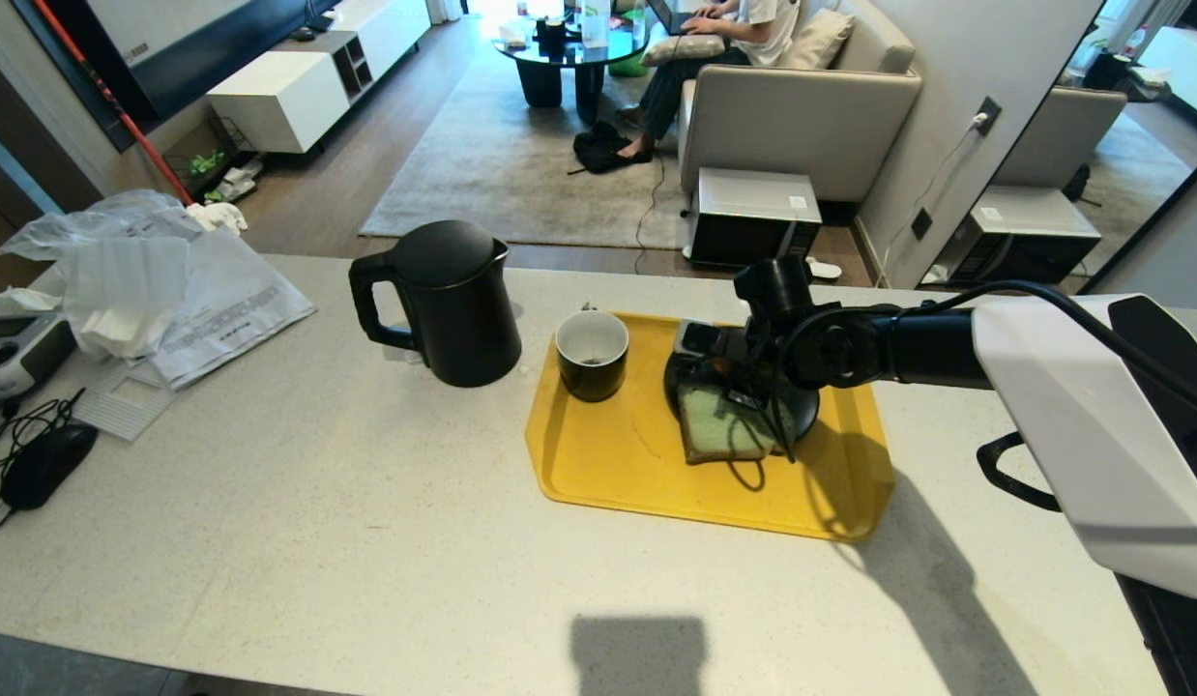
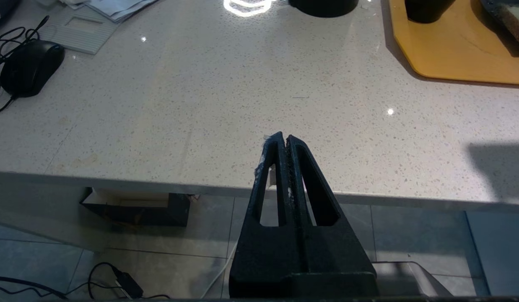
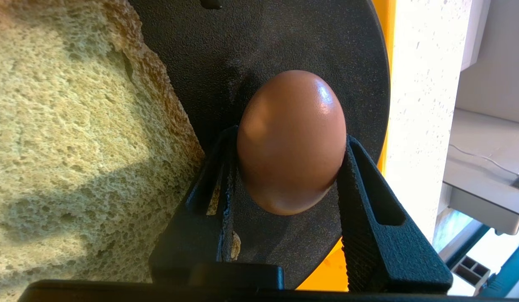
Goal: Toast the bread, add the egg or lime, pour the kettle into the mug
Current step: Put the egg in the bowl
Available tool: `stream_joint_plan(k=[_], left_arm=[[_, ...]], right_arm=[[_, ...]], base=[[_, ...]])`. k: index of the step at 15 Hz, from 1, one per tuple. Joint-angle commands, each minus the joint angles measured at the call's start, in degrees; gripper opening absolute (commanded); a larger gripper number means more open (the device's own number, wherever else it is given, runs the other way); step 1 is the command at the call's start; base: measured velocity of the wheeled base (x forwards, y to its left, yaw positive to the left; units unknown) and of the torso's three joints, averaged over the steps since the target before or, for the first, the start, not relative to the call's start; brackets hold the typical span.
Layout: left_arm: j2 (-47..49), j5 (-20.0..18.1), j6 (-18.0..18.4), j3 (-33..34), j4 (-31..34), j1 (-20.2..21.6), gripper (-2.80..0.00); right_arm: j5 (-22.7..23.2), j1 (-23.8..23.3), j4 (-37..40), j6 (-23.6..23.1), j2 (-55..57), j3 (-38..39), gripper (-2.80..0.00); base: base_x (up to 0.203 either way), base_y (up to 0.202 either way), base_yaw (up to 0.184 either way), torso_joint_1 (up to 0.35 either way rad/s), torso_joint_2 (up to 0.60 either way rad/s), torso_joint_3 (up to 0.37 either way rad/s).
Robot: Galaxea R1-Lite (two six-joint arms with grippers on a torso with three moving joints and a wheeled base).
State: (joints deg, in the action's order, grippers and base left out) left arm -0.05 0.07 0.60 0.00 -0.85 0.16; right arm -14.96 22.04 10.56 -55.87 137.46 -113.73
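A pale speckled counter [image 1: 366, 522] carried everything. Toward its far left corner lay crumpled white plastic bags [image 1: 154, 280], and a black computer mouse [image 1: 45, 464] sat by the left edge.

A yellow tray [image 1: 618, 464] lay right of the counter's middle. On the tray's far right part rested a round black plate [image 1: 802, 406], and the bread [image 1: 719, 425], a pale green slice with a tan crust, lay on the plate's near left side, its near edge reaching past the rim over the tray.

The kettle [image 1: 453, 300], matte black with its handle turned toward the counter's left edge, stood on the counter just beside the tray's far left corner. The mug [image 1: 592, 354], black outside and white inside, stood upright in that same far left corner of the tray, near the kettle but apart from it.

The right gripper [image 3: 291, 167] hung over the plate, its two black fingers [image 3: 360, 201] clamped on either side of a brown egg [image 3: 291, 140], held just beside the bread's crust above the bare black surface of the plate.

The left gripper [image 2: 284, 140] hovered at the counter's near edge, well away from the tray, its jaws pressed together on nothing.
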Motion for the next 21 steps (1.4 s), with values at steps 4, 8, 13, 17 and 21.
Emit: stream_joint_plan(k=[4,8,13,17,21], left_arm=[[0.05,0.01,0.01,0.00,-0.03,0.02,-2.80],[0.05,0.01,0.01,0.00,-0.03,0.02,-2.80],[0.05,0.01,0.01,0.00,-0.03,0.02,-2.80],[0.05,0.01,0.01,0.00,-0.03,0.10,-2.80],[0.05,0.01,0.01,0.00,-0.03,0.02,-2.80]], right_arm=[[-0.07,0.02,0.08,-0.38,0.18,0.00,0.00],[-0.07,0.11,0.08,-0.47,0.09,0.00,0.00],[0.30,0.02,0.51,-0.21,-2.28,0.15,0.00],[0.55,0.07,0.61,0.28,-5.43,0.74,0.00],[0.47,0.02,0.55,0.96,-7.94,0.78,0.00]], base=[[0.000,0.000,0.000,0.000,0.00,0.000],[0.000,0.000,0.000,0.000,0.00,0.000],[0.000,0.000,0.000,0.000,0.00,0.000],[0.000,0.000,0.000,0.000,0.00,0.000],[0.000,0.000,0.000,0.000,0.00,0.000]])
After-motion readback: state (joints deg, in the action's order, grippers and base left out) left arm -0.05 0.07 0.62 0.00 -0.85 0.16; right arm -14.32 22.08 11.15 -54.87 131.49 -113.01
